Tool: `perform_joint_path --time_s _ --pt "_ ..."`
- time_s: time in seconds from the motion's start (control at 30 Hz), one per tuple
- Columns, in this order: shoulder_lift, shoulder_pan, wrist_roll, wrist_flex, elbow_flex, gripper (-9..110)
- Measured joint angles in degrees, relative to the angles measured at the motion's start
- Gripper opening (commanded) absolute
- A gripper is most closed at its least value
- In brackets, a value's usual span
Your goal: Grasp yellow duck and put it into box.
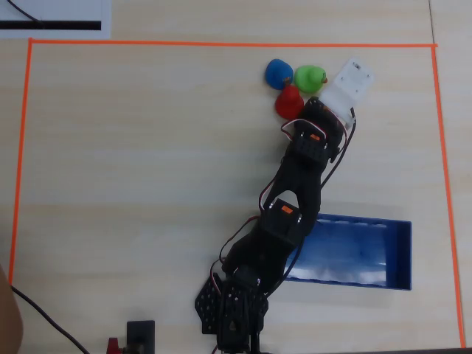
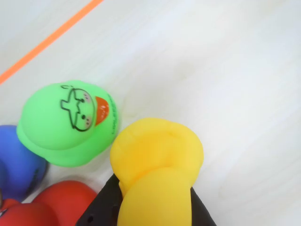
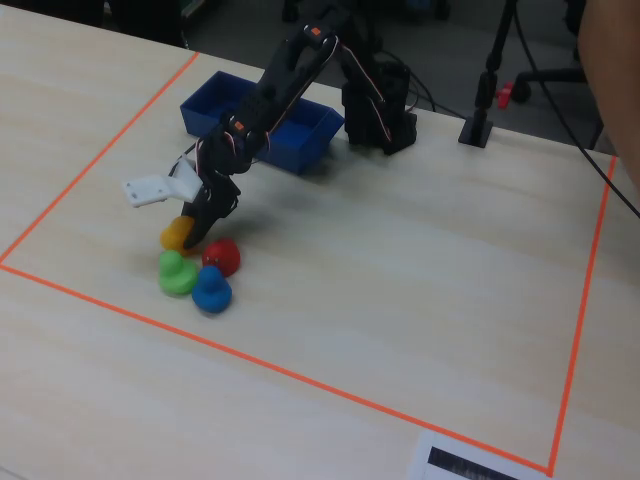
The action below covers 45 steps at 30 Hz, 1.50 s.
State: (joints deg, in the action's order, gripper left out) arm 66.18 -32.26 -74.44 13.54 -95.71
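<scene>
Fixed view, left to right. White moving finger [image 3: 150, 189] — swung in, the hand [image 3: 190, 228] nearly closed. Yellow duck [image 3: 177, 234] on the bench [image 3: 400, 280], against the dark fixed finger [image 3: 205, 222], clenched. Green duck [image 3: 177, 273], blue duck [image 3: 211, 290], red duck [image 3: 221, 256] clustered just beside. Box [image 3: 262, 124] — blue tray well apart, by the arm's base. Wrist view: yellow duck [image 2: 157, 174] close to the green duck [image 2: 68, 123]; whether they touch, cannot tell.
</scene>
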Motion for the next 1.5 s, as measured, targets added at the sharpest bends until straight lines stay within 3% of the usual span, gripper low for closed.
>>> perform_joint_path --time_s 0.17,0.33,0.53,0.67,1.03,1.3,1.5 --pt "5.71 -1.32 5.89 7.65 0.97 0" --pt "18.46 -0.53 10.63 22.50 4.31 0" --pt "35.95 1.41 11.78 41.75 2.46 0" --pt "45.18 -4.39 10.72 49.57 -1.32 0" --pt "46.32 -38.23 2.37 47.11 -10.72 0" --pt "47.46 -49.31 -1.67 46.14 -19.51 0" --pt "47.72 -49.75 -7.29 40.17 -28.92 26"
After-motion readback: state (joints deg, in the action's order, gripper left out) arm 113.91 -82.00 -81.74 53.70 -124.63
